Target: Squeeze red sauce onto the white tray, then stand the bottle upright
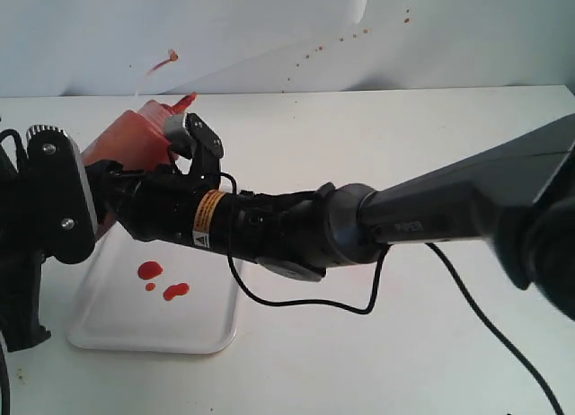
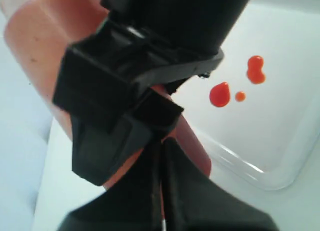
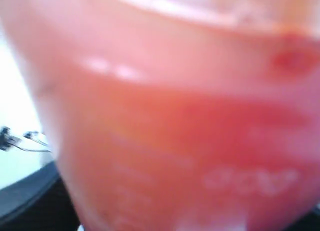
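the bottle (image 1: 135, 136) is held tilted over the white tray (image 1: 216, 330), grasped by the right hand (image 1: 184, 159); the left hand (image 2: 161, 186) is clenched; three red sauce (image 1: 149, 270) blobs are seen on the tray

Yellow arm label (image 1: 208, 219), print unreadable

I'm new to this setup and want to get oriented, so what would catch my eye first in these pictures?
A tilted orange-red bottle stands out at the left of the exterior view, with the right gripper reaching across the table to it. Below it, three glossy blobs of red sauce sit on the white tray. Behind, red splashes dot the white backdrop.
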`<state>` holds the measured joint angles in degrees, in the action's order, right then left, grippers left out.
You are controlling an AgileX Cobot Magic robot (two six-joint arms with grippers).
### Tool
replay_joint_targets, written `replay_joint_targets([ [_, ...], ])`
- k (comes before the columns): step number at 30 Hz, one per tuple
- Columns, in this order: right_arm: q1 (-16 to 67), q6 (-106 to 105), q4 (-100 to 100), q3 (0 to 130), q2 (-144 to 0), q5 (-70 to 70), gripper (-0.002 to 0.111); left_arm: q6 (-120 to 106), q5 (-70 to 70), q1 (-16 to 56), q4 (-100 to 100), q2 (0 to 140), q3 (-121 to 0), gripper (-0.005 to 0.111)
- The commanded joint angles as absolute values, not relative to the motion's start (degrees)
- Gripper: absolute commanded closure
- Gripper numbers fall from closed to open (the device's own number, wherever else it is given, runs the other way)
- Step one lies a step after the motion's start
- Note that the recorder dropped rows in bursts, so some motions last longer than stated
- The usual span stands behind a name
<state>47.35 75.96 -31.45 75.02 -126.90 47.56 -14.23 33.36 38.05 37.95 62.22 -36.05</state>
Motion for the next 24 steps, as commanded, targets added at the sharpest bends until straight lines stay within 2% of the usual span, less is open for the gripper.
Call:
replay_joint_targets([
  [1,47.4,66.2,-36.6,75.8,-121.2,34.6,0.108,-13.8,31.3,38.2,33.8,62.1,-36.3,0.107],
  [13,47.4,58.5,-48.7,75.8,-114.2,4.7,0.108,-11.7,27.1,38.2,33.3,60.3,-36.3,0.107],
  [24,46.5,57.4,-56.8,75.8,-114.1,-0.3,0.108,-1.4,21.3,38.2,33.8,51.3,-36.3,0.107],
])
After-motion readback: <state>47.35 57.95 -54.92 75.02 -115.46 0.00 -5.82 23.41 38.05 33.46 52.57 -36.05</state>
